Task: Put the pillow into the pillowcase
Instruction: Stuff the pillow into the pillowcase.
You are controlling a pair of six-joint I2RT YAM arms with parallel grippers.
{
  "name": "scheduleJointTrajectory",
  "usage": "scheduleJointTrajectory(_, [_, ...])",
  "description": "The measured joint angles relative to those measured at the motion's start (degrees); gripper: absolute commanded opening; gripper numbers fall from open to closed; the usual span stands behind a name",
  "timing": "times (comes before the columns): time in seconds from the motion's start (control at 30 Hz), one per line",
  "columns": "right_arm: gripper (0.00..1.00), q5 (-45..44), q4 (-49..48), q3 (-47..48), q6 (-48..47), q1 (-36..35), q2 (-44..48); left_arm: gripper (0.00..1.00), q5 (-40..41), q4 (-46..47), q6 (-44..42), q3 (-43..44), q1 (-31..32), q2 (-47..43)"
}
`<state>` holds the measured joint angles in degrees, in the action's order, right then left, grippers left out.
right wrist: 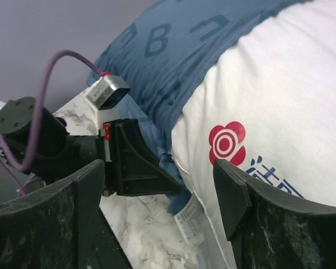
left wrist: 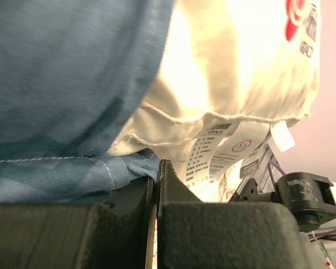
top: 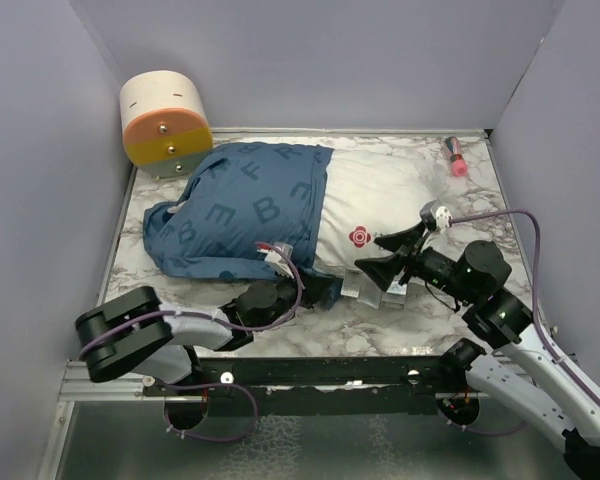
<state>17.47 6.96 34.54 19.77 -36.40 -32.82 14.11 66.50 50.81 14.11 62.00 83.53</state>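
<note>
Starting at the left, we see the pillowcase [top: 250, 205] drawn over the left half of the pillow [top: 390, 190], whose white right half lies bare on the marble table [top: 370, 325]. The left gripper [top: 328, 288] sits at the case's near hem, jaws pressed almost together; the hem cloth is caught. The right gripper [top: 372, 252] gapes wide and empty, just beside the pillow's near edge by its red logo [top: 359, 237].

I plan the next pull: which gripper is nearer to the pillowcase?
Left. The left gripper pinches the pillowcase hem; the right gripper, open, sits beside the bare pillow end.
</note>
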Motion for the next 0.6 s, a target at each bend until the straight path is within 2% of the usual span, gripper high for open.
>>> scheduleJointTrajectory(0.1, [0.93, -1.4, 3.0, 5.8, -3.3, 0.0, -3.0, 0.00, -0.9, -14.6, -4.2, 3.6, 0.0, -9.7])
scheduleJointTrajectory(0.27, [0.96, -5.7, 7.4, 18.8, -9.4, 0.0, -11.0, 0.00, -1.3, -36.8, -12.1, 12.0, -0.2, -21.5])
scheduleJointTrajectory(0.43, [0.96, -10.8, 14.1, 29.3, -13.7, 0.0, -20.8, 0.00, -2.9, -50.8, -18.3, 20.7, -1.3, -23.8])
scheduleJointTrajectory(0.6, [0.95, -14.4, 22.4, 31.3, -15.1, 0.0, -28.2, 0.00, -5.2, -59.4, -22.1, 27.1, -1.7, -23.2])
